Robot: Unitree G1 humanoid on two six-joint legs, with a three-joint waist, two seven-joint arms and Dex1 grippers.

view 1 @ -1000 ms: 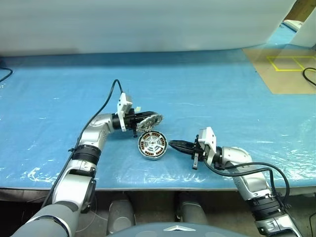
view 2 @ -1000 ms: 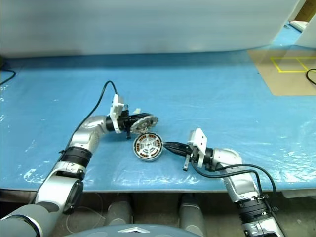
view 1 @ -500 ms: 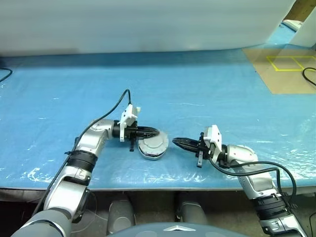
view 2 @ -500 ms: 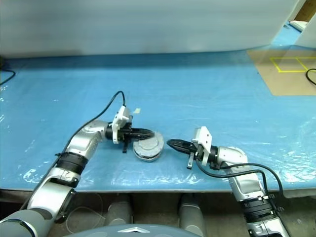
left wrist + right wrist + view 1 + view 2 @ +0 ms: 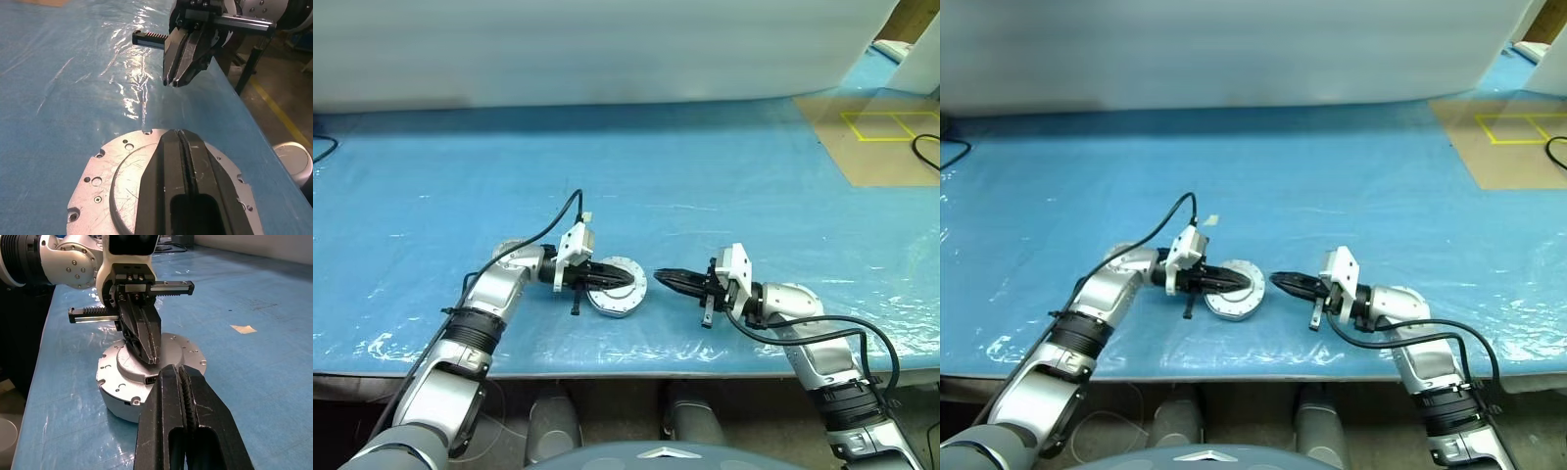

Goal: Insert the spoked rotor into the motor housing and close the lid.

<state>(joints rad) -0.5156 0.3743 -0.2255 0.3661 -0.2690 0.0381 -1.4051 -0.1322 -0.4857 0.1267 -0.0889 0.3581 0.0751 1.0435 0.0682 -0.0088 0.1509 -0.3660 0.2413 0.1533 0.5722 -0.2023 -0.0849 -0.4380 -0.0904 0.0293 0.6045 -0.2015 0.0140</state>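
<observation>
Lid [image 5: 619,288] atop motor housing [image 5: 128,404], no legible writing; left claw [image 5: 628,278] closed over it; right claw [image 5: 659,279] closed, empty.

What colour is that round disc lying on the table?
Plain silver-grey metal lid, best in the right wrist view.

Lid [image 5: 619,290] sits smooth face up on blue table [image 5: 705,176]. Left gripper [image 5: 628,280], fingers together, lies across it; right gripper [image 5: 658,277], closed, at 3 o'clock nearby.
</observation>
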